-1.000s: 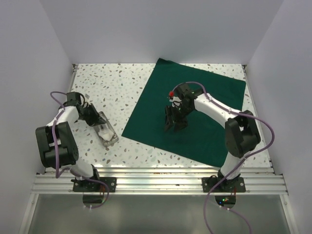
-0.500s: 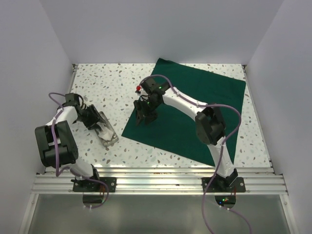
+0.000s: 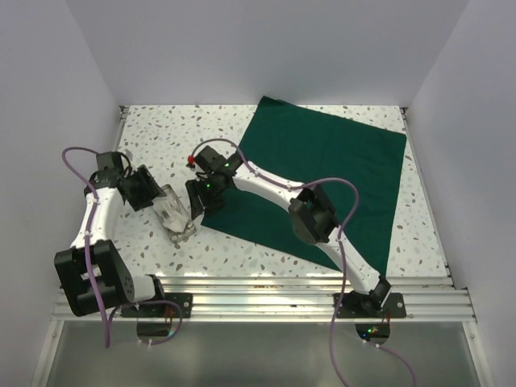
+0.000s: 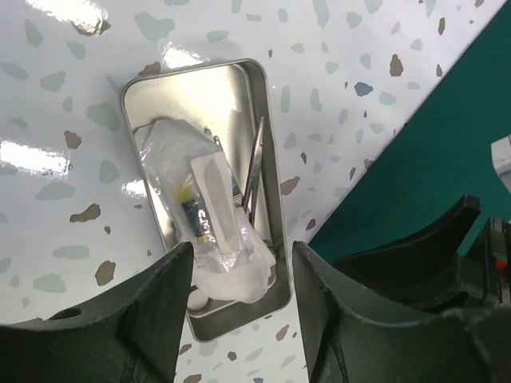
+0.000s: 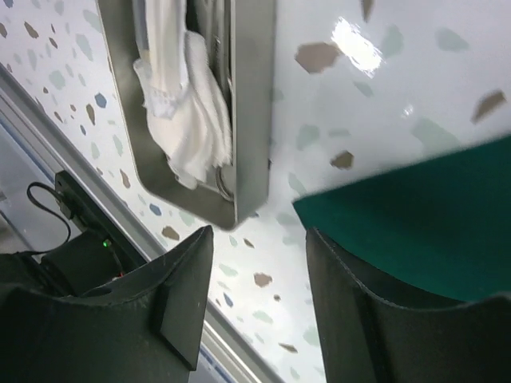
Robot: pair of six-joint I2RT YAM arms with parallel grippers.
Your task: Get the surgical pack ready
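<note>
Drape [image 3: 322, 173]: dark green cloth, spread flat as a tilted square on the speckled table [image 3: 161, 137], from centre to right.
Tray [image 4: 188, 96]: small steel box on bare tabletop just beside the drape's near-left corner, not on the cloth.
Tray contents: white gauze [image 4: 231, 279] bunched at one end, a clear-wrapped packet [image 4: 209, 199] on top, and a thin steel instrument [image 4: 254, 171] along one long wall.
Left gripper [image 4: 243, 263]: above the far end of the tray, fingers spread wide, nothing between them.
Right gripper [image 5: 259, 239]: arm stretched across the drape; the fingers hang apart over the strip of table between tray and cloth corner, holding nothing.
Contact with tray: none for either gripper.
</note>
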